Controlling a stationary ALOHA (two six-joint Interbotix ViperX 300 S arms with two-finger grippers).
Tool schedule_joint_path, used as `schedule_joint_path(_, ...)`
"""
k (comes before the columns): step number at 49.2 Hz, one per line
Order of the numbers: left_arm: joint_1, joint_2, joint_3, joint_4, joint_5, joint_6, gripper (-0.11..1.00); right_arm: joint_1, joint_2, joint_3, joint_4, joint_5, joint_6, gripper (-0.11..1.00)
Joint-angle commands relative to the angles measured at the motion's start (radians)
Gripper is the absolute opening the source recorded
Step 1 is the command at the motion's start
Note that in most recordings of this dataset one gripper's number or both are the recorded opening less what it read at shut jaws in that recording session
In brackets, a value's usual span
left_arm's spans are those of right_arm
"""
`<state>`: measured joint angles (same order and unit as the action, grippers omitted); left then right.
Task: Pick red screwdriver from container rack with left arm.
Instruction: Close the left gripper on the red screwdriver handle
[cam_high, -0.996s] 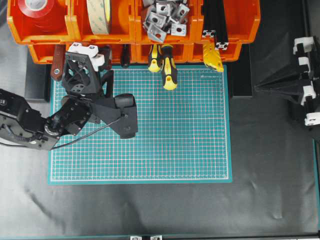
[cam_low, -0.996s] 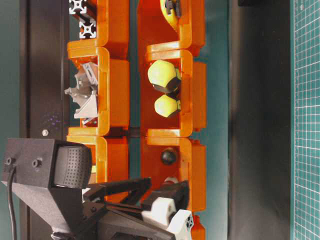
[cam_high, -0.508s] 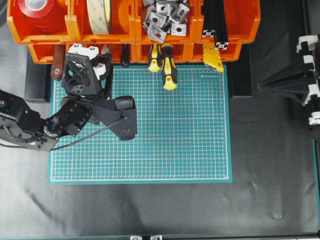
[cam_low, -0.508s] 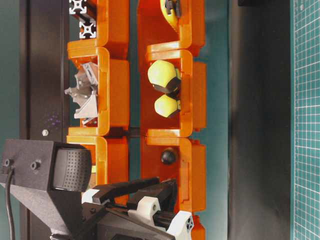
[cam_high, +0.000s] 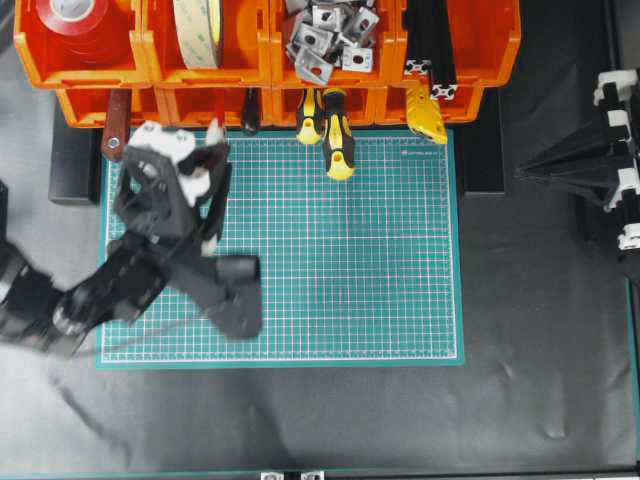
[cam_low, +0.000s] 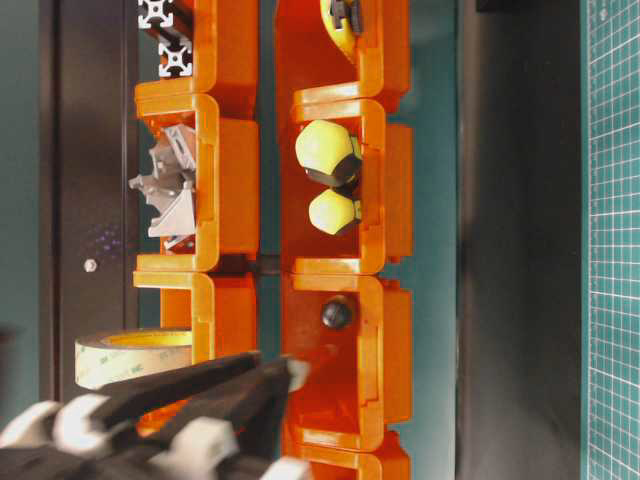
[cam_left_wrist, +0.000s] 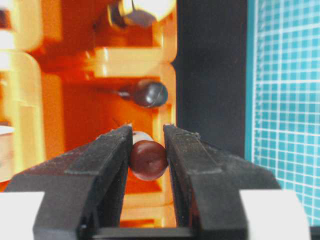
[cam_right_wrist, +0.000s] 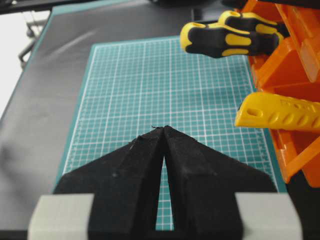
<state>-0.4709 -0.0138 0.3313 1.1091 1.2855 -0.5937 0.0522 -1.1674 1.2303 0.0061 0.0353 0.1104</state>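
My left gripper (cam_left_wrist: 148, 131) is shut on the rounded end of the red screwdriver (cam_left_wrist: 148, 160), whose whitish collar shows just behind the handle. In the overhead view the left gripper (cam_high: 210, 152) is blurred over the green mat, just in front of the orange container rack (cam_high: 268, 52), with the red screwdriver (cam_high: 216, 138) pointing at the lower bins. The rack also shows in the left wrist view (cam_left_wrist: 75, 100) and the table-level view (cam_low: 390, 200). My right gripper (cam_right_wrist: 162, 129) is shut and empty, at the right edge of the overhead view (cam_high: 525, 172).
Two yellow-and-black screwdrivers (cam_high: 338, 140), a black handle (cam_high: 250, 112), a maroon handle (cam_high: 115, 125) and a yellow tool (cam_high: 427, 115) stick out of the lower bins. The upper bins hold tape rolls (cam_high: 198, 30), metal brackets (cam_high: 325, 35) and black extrusions (cam_high: 430, 45). The green cutting mat (cam_high: 350, 260) lies before the rack.
My left gripper has closed on the red screwdriver and drawn back from the rack over the mat, taking the screwdriver with it. The right arm has hardly moved.
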Motion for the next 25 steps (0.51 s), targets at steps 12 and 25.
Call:
schedule_joint_path(12,-0.164,-0.034,-0.156,0.006,0.161,0.078,0.24,-0.005,-0.006,-0.021,0.002,-0.005,0.006,0.0)
schedule_joint_path(25,-0.296,0.015,-0.261,0.006,0.241,0.098,0.24,-0.035,-0.038,-0.021,0.002,0.06,0.008,0.01)
